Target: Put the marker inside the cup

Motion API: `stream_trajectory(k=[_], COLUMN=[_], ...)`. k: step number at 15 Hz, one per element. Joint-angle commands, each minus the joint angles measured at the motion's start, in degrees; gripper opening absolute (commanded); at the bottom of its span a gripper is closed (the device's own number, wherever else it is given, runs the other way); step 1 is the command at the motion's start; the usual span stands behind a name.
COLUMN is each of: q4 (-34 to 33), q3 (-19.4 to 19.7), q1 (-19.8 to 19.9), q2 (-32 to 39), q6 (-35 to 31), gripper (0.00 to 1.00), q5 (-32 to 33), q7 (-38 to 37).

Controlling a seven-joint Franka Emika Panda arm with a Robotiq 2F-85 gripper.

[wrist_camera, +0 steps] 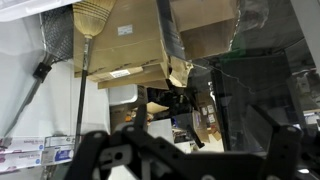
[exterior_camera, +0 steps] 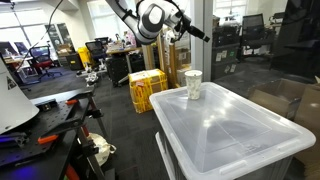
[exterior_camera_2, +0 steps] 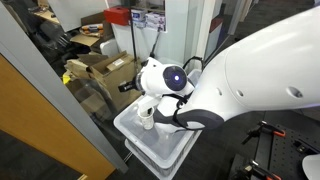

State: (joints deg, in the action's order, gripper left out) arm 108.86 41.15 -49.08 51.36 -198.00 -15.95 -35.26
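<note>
Standing upright near the far corner of a clear bin lid (exterior_camera: 250,130), the cup (exterior_camera: 193,85) is untouched. Above it the gripper (exterior_camera: 188,31) hangs in the air, jaws spread wide and empty, well apart from the cup. Yellow crates (exterior_camera: 147,90) stand beyond. I cannot tell where the marker is.

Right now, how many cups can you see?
1. The cup stands upright near a corner of the clear bin lid; the cluttered background could hide others.
</note>
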Motion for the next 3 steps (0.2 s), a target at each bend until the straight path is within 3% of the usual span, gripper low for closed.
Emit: stream_trajectory(k=[1, 3], q4=[-0.6, -0.6], q3=[-2.6, -2.7], q1=[1.1, 1.1], q2=[-0.7, -0.7], q6=[0.0, 0.0], gripper=[1.00, 1.00], q5=[-6.1, -6.1], q7=[6.9, 6.9])
